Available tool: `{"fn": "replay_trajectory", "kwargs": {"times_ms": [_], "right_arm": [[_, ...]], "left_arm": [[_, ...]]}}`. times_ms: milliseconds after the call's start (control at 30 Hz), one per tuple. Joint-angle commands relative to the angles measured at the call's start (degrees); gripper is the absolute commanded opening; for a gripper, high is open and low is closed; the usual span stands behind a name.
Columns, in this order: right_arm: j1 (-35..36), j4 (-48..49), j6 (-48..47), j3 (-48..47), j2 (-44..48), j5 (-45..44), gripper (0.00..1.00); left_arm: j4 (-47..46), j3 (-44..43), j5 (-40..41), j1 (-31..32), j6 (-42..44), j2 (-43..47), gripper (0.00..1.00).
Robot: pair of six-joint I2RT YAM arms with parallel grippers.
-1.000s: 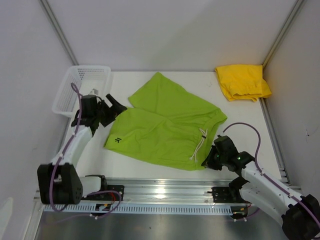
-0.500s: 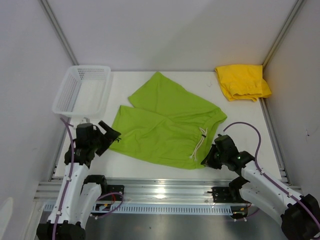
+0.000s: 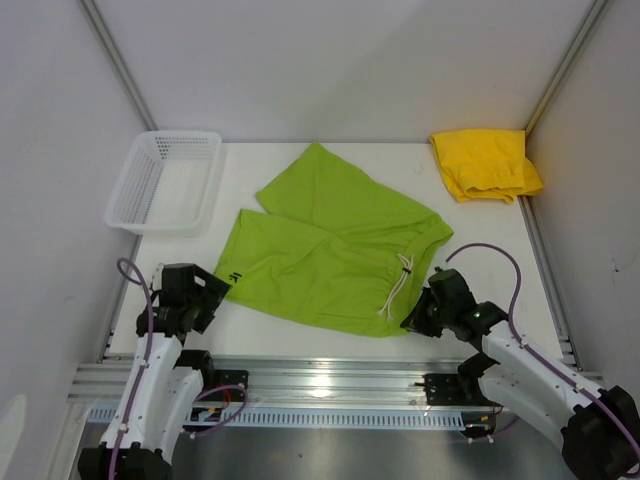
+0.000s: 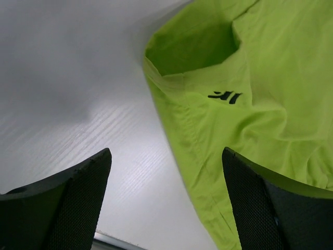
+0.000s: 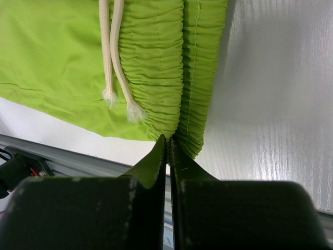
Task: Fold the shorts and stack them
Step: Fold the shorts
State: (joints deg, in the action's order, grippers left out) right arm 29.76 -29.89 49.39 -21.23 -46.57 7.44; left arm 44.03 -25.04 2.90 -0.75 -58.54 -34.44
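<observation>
Top external shows two shorts — green shorts (image 3: 330, 250) spread flat, yellow shorts (image 3: 485, 165) bunched — and one basket (image 3: 125, 190); left gripper (image 4: 166, 153) gapes empty, right gripper (image 5: 167, 143) pinches the green waistband (image 5: 156, 67).

One pair of shorts (image 3: 330, 255) lies mid-frame on the table (image 3: 480, 250); another pair (image 3: 485, 163) sits upper right, the basket (image 3: 165, 180) upper left.
</observation>
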Motion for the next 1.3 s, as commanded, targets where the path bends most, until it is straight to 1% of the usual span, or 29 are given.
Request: {"fn": "replay_trajectory", "kwargs": {"times_ms": [0,33,200,367,500,600,700,733,800,933,967,1133,1267], "right_arm": [[-0.1,0.5,0.8,0.4,1.4,0.7,0.00],[-0.1,0.4,0.9,0.7,1.7,0.9,0.00],[-0.1,0.1,1.1,1.4,2.9,1.2,0.00],[-0.1,0.4,1.2,1.7,2.7,1.7,0.00],[-0.1,0.4,1.5,1.8,2.7,2.0,0.00],[-0.1,0.1,1.5,1.6,2.8,2.1,0.00],[-0.1,0.0,1.5,1.5,2.9,2.2,0.00],[-0.1,-0.1,1.5,1.5,2.9,2.2,0.00],[-0.1,-0.1,1.6,1.5,2.9,2.5,0.00],[-0.1,-0.7,1.9,1.8,3.4,2.8,0.00],[-0.1,-0.9,1.9,1.8,3.8,2.9,0.00],[0.0,-2.3,1.9,1.7,4.6,3.1,0.00],[0.2,-2.8,1.9,1.8,5.2,3.5,0.00]], "left_arm": [[-6.1,1.6,2.6,0.1,-2.5,-2.8,0.88],[-8.2,1.8,3.2,0.1,-3.4,-3.9,0.86],[-15.2,3.2,7.6,0.1,-3.3,-5.3,0.85],[-17.7,3.0,10.0,0.1,-2.8,-11.5,0.82],[-22.2,4.7,9.3,0.1,-3.3,-15.2,0.79],[-23.6,5.5,9.5,0.1,-3.5,-17.0,0.77],[-25.3,6.2,9.9,0.1,-3.4,-17.8,0.68],[-26.3,6.4,10.2,0.1,-3.6,-17.6,0.56],[-26.9,6.8,10.9,0.1,-3.9,-17.5,0.49],[-28.1,6.9,12.9,0.1,-3.9,-18.6,0.45],[-29.6,7.0,13.1,0.1,-3.9,-19.5,0.44],[-31.8,5.4,13.7,0.1,-4.3,-25.8,0.46],[-34.3,3.6,12.5,0.1,-4.3,-31.6,0.39]]}}
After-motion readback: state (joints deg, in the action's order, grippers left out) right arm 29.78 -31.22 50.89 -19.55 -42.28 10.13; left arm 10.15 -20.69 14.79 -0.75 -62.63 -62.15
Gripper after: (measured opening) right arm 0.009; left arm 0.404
